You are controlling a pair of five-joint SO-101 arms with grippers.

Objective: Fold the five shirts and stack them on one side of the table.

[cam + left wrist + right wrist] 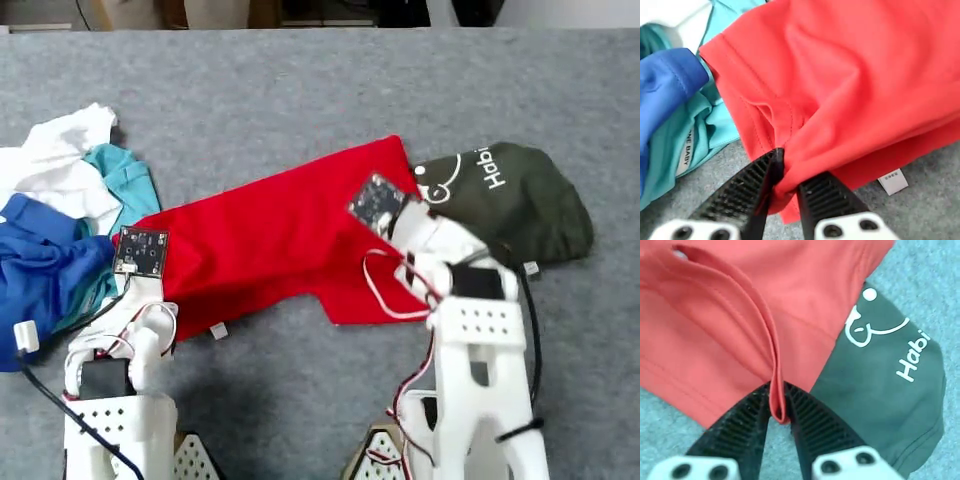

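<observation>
Red soft-knit shirt (270, 240), limp and light, lies spread across the grey tabletop (300, 90), left claw (790, 169) and right claw (777, 392) each clamped on an edge fold; stitched hems likely grip best.

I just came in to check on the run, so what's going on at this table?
A red fabric shirt lies spread across the grey table. The left gripper pinches its edge near the crumpled blue shirt, teal shirt and white shirt. The right gripper pinches a fold near the dark green shirt. No neat stack yet.
</observation>
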